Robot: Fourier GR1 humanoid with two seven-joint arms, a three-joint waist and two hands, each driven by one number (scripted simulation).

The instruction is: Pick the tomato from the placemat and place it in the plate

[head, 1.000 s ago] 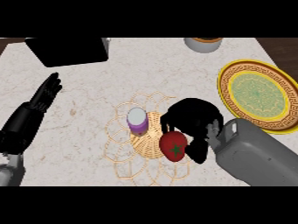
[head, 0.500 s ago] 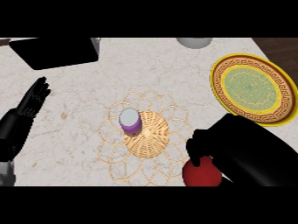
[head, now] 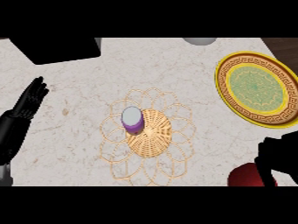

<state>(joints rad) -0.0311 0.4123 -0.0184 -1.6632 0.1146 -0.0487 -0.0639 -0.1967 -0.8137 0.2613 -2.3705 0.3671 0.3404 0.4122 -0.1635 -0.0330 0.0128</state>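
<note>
Your right hand [head: 286,157] gripped tomato [head: 248,176] at lower right; left hand [head: 30,103] lay open. Risk, judged: tomato slipping out before plate [head: 223,78].

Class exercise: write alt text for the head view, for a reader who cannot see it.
The right hand holds a red tomato off the woven placemat, short of the yellow plate. A purple cup sits on the placemat; the left hand rests open.

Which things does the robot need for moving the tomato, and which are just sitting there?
Needed: tomato, held by the right hand; plate.

Just sitting: placemat and the purple cup on it; black box; grey object at the far edge; resting left hand.
</note>
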